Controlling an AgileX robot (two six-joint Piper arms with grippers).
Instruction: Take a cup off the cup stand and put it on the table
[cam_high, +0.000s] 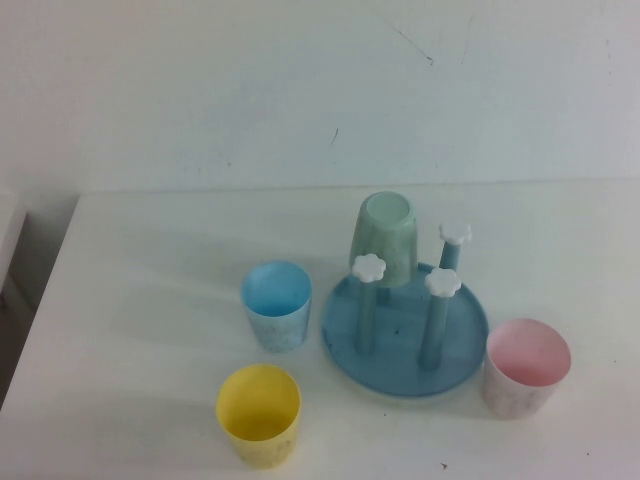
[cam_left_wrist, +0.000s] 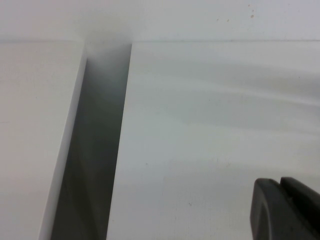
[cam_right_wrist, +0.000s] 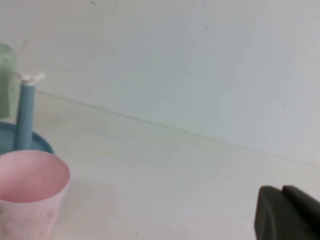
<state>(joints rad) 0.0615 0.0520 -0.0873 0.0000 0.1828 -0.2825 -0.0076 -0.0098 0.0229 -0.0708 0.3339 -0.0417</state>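
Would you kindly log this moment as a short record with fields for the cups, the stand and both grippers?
pink cup: upright on the table, mouth up, just right of the cup stand
mint-green cup: upside down on a rear peg of the stand
light blue cup: upright, left of the stand
yellow cup: upright, nearest the robot
free pegs: three, white-capped
left gripper: over bare table by its edge, holding nothing
right gripper: right of the pink cup, apart from it
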